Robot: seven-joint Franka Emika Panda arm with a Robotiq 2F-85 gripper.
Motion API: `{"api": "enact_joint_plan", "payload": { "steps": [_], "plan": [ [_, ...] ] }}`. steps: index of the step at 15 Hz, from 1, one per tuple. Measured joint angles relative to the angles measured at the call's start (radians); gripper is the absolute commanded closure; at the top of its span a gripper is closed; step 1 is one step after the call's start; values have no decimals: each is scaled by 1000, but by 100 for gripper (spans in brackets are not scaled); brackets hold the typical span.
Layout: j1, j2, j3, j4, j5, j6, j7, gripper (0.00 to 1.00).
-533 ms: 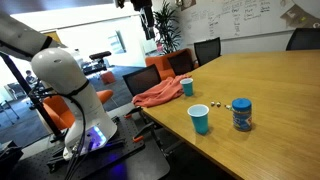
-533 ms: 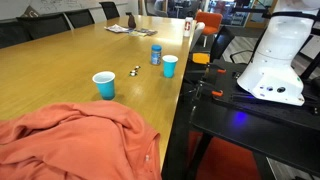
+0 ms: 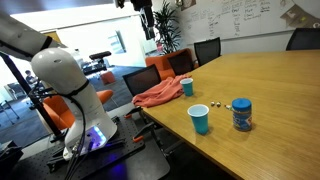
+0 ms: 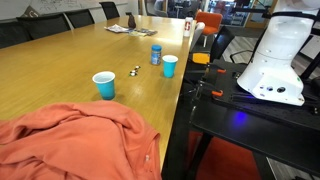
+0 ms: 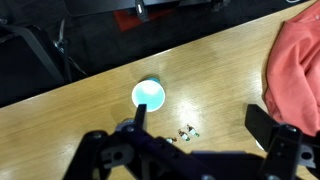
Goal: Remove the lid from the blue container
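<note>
The blue container (image 3: 241,116) stands upright on the wooden table (image 3: 270,80), with the flat blue lid (image 3: 241,103) on top. It also shows in an exterior view (image 4: 155,57), lid (image 4: 155,47) on. My gripper (image 3: 147,10) hangs high above the table's near end, far from the jar. In the wrist view the gripper (image 5: 200,125) is open and empty, looking down on the table edge. The jar and lid are partly hidden in the wrist view.
An open blue cup (image 3: 200,119) (image 4: 170,66) (image 5: 148,95) stands near the table edge. A teal cup (image 3: 187,86) (image 4: 104,85) stands by an orange cloth (image 3: 160,94) (image 4: 70,140) (image 5: 295,70). Small bits (image 3: 214,101) (image 5: 185,132) lie between them. Office chairs (image 3: 205,50) line the table.
</note>
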Motion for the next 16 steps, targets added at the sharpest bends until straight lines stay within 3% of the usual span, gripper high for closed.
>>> {"api": "enact_joint_plan", "payload": {
  "steps": [9, 16],
  "plan": [
    [-2, 5, 0, 1, 0, 7, 4, 0],
    [-49, 173, -18, 58, -11, 225, 43, 0]
  ]
}}
